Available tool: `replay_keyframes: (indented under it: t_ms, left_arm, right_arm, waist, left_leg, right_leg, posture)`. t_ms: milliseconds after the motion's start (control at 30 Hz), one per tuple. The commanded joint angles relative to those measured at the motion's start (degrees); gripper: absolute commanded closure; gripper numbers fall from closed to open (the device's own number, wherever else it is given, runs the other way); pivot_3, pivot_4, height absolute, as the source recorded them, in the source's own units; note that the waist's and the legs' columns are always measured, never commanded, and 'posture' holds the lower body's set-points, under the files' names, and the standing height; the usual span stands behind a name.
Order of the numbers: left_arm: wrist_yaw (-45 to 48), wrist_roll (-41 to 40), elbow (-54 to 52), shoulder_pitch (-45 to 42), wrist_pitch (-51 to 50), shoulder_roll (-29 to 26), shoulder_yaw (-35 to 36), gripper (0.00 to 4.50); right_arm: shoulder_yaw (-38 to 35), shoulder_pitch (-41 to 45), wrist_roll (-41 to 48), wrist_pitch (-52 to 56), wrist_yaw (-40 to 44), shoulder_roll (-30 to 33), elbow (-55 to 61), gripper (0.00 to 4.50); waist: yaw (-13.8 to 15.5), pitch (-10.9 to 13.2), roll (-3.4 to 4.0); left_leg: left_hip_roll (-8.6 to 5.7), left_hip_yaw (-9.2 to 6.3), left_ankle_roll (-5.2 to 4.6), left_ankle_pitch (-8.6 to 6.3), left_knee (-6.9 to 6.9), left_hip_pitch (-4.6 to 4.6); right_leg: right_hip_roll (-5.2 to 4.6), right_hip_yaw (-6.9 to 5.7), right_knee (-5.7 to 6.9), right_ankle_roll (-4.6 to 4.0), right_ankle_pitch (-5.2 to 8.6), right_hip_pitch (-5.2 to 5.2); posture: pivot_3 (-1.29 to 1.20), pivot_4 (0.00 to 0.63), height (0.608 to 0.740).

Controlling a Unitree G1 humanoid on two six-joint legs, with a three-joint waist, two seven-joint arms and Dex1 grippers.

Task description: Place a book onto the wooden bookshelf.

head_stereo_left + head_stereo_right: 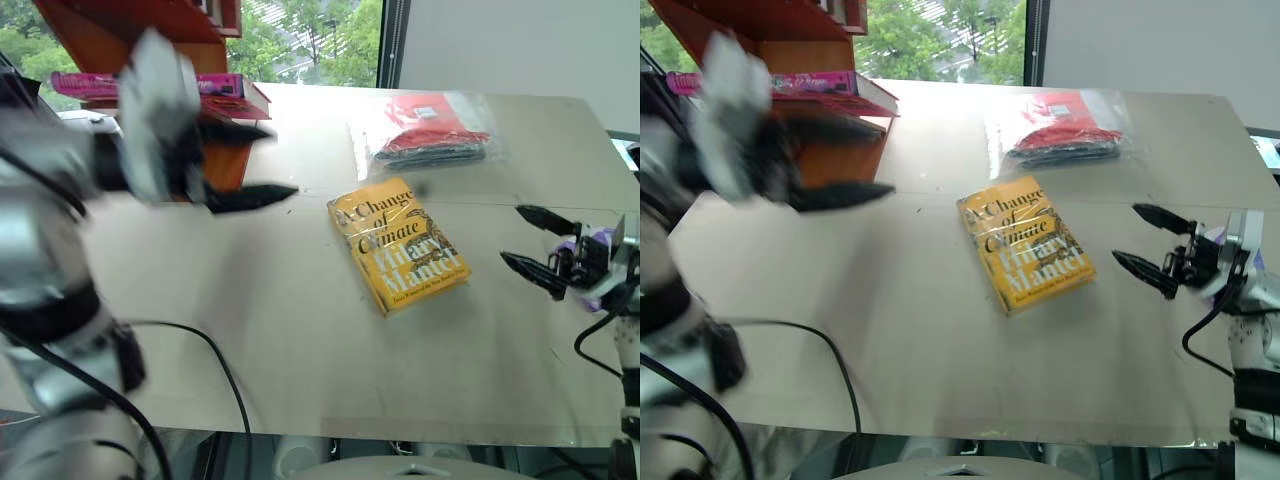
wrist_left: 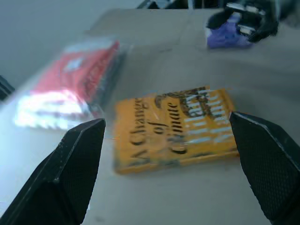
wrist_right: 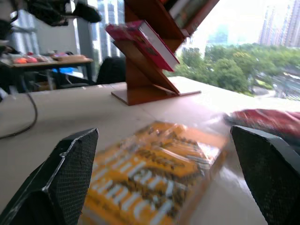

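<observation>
My left hand [image 1: 245, 165] hangs with fingers spread and empty, the book [image 3: 140, 42] just behind it, already lying on a slanted board of the wooden bookshelf [image 3: 145, 84]. I judge a careless swing here could knock it off. To its right lies the yellow book [image 1: 400, 245] on the surface [image 1: 300, 330], then my right hand [image 1: 530, 245], spread, empty. The right wrist view shows the book's tilt; the head views flatten it.
</observation>
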State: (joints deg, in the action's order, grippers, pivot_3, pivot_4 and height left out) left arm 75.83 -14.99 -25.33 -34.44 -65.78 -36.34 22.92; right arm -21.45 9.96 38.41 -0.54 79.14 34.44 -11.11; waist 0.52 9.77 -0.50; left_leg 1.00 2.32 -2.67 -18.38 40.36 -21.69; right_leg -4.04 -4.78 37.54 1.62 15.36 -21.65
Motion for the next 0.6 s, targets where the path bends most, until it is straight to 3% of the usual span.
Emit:
replay_keyframes:
  t_ms: [33, 133, 267, 400, 467, 600]
  left_arm:
    - [-9.92, -2.91, -7.04, 10.10, 3.10, 7.40, 8.09, 0.12]
    - [-15.86, -1.00, -9.95, 24.64, 8.29, 11.62, 3.60, 0.12]
    - [-22.14, 0.76, -11.47, 38.64, 19.15, 15.57, -4.75, 0.12]
    - [-25.64, 1.76, -7.66, 45.62, 27.54, 17.26, -9.14, 0.12]
    - [-27.03, 2.82, -4.06, 48.30, 32.77, 17.54, -11.07, 0.12]
    - [-28.99, 4.40, -0.78, 49.93, 40.93, 16.29, -13.66, 0.12]
  right_arm:
    - [-2.96, -3.80, -2.86, -5.44, -1.82, 0.78, 0.05, 0.00]
    - [-3.46, -9.24, -5.98, -6.90, -5.48, 0.35, -1.14, 0.00]
    - [-3.11, -14.97, -5.72, -9.10, -4.19, -1.01, -1.12, 0.00]
    - [-2.33, -18.04, -7.09, -11.77, -3.65, -1.72, -1.79, 0.00]
    - [-2.26, -18.88, -7.54, -13.42, -3.76, -2.13, -3.07, 0.00]
    - [-2.42, -19.04, -7.36, -15.59, -3.43, -2.65, -5.94, 0.00]
  waist:
    - [-0.27, -0.06, -0.32]
    - [-0.17, -0.31, -0.26]
    - [0.53, -0.33, -0.23]
    - [0.45, -0.53, 0.01]
    - [0.30, -0.60, 0.10]
    - [0.23, -0.85, 0.35]
  left_leg:
    - [0.03, 0.00, 0.00, 0.00, 0.02, -0.01]
    - [0.00, 0.06, 0.01, -0.01, 0.01, 0.14]
    - [-0.01, 0.11, 0.00, -0.02, -0.06, 0.17]
    - [-0.01, 0.03, -0.02, -0.05, -0.11, 0.30]
    - [-0.01, 0.15, -0.05, -0.08, -0.28, 0.83]
    - [0.02, 0.27, -0.13, -0.12, -0.43, 1.05]
  right_leg:
    - [0.02, 0.03, 0.01, -0.05, -0.03, -0.01]
    - [-0.06, 0.12, -0.14, -0.05, -0.04, 0.14]
    - [-0.12, 0.18, -0.21, -0.06, -0.04, 0.16]
    - [-0.20, 0.11, -0.12, -0.27, -0.17, 0.18]
    - [-0.27, 0.18, -0.16, -0.32, -0.15, 0.54]
    - [-0.32, 0.27, -0.20, -0.50, -0.05, 0.63]
  posture:
    - [0.00, 0.150, 0.740]
    - [0.00, 0.150, 0.740]
    - [0.00, 0.150, 0.740]
    - [0.00, 0.150, 0.740]
    - [0.00, 0.150, 0.740]
    - [0.00, 0.150, 0.740]
